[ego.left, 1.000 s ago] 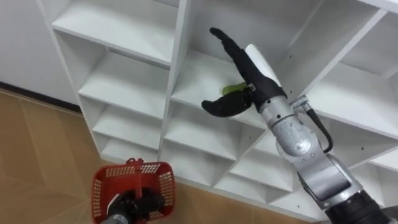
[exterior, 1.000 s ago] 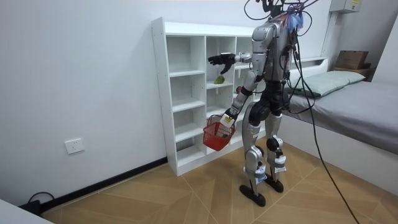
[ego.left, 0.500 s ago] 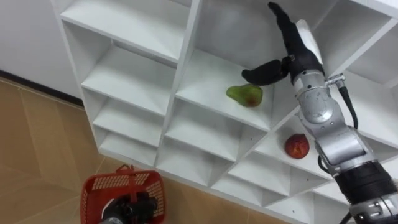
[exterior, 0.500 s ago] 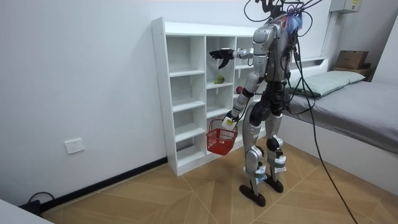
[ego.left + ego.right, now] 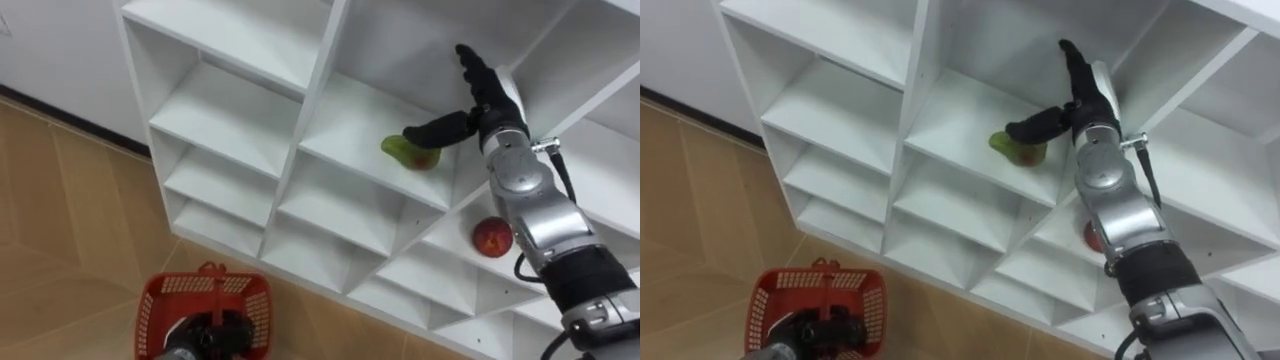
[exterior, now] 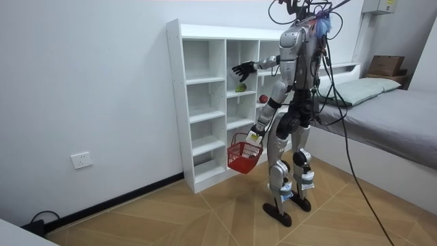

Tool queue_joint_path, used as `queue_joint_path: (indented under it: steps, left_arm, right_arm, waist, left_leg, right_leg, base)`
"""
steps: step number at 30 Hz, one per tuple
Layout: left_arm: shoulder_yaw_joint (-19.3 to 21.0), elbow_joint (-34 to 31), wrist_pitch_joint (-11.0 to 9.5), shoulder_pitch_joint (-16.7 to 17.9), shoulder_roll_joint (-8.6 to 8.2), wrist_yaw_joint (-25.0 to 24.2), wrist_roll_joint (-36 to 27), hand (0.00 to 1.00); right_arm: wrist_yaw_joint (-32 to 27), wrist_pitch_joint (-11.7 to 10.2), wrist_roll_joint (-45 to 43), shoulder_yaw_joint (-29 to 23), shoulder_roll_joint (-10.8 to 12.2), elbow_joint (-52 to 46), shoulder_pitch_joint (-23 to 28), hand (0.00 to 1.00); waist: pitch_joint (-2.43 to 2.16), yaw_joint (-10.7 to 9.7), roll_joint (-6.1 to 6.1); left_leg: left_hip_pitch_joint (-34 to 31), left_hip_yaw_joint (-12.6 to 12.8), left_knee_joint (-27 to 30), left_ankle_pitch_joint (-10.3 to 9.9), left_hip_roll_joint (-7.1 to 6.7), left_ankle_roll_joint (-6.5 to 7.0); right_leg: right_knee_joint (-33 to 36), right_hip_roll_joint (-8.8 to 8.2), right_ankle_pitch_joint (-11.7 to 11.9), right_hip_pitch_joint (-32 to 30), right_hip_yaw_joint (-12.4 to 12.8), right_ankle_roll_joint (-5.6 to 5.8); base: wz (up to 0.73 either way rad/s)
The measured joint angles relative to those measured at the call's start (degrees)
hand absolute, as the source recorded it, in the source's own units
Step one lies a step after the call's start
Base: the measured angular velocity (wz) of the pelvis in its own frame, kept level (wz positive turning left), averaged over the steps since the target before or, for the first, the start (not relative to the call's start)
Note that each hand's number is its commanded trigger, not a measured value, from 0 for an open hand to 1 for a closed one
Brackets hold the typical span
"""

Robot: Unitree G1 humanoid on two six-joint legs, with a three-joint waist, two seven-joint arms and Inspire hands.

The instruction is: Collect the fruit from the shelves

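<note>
Closet: white cubby shelving [image 5: 250, 120], green pear [image 5: 408, 153], red apple [image 5: 491, 237].
Right robot hand [image 5: 488, 105]: yours, open beside pear.
Left robot hand [image 5: 205, 336]: clutching red plastic basket [image 5: 150, 305].

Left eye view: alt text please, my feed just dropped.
The right hand, open, reaches into a white closet compartment just above a green pear on its shelf; contact is unclear. A red fruit lies one compartment lower, to the right. The left hand holds a red basket low over the wood floor.
</note>
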Motion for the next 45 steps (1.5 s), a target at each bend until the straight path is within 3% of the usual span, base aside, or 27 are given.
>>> queue_joint_path:
  steps: [3, 5, 11, 25, 45]
  left_arm:
    - [-1.2, -0.2, 0.7, 0.7, 0.03, 0.0, 0.0, 1.0]
    - [-1.8, -0.2, 0.8, 1.1, -0.08, 0.0, 0.1, 1.0]
    - [-3.3, -0.2, 0.7, 1.0, 0.18, 0.0, 0.1, 1.0]
    - [-3.5, -0.2, 0.7, 1.1, 0.85, -0.6, 0.1, 1.0]
    - [-3.8, -0.8, 0.5, 1.1, 0.93, -2.4, 2.3, 1.0]
  right_arm:
    - [-1.0, -0.1, 0.5, 1.1, 0.0, 2.8, 0.0, 0.0]
    - [-1.3, 0.0, 0.7, 2.7, 0.0, 5.8, 0.0, 0.0]
    - [-1.1, 0.1, 2.2, 4.7, 0.1, 10.9, -0.4, 0.0]
    - [0.2, 0.2, 2.1, 4.4, 0.1, 11.8, -1.5, 0.0]
    - [1.9, -0.1, 2.1, 4.3, 0.1, 14.6, -1.5, 0.0]
  waist:
    - [0.36, 1.0, 1.01]
    - [0.29, 2.0, 1.61]
    - [0.26, 2.9, 1.63]
    - [0.32, 2.5, 1.22]
    - [0.46, 2.6, 1.61]
  left_leg:
    - [-0.2, -0.8, 0.0, 0.0, 0.02, -0.01]
    - [-0.9, -0.9, -0.1, 0.1, -0.1, -0.11]
    - [-1.0, -1.2, -0.3, 0.5, -0.38, -0.2]
    - [-1.1, -0.8, -0.1, 0.8, -0.69, 0.36]
    - [-1.8, -0.9, 0.5, 0.8, -0.81, 0.35]
  right_leg:
    - [0.0, -0.04, 0.0, 0.0, -0.8, 0.0]
    - [0.0, -0.03, 0.0, -0.6, -1.0, 0.0]
    - [0.1, -0.31, 0.0, -0.7, -1.3, 0.0]
    - [0.2, -0.86, 0.0, -0.7, -1.3, 0.14]
    - [0.2, -0.76, 0.0, -0.7, -2.3, 0.14]
  base:
    - [0.08]
    - [0.03]
    - [0.06]
    - [0.0]
    - [0.01]
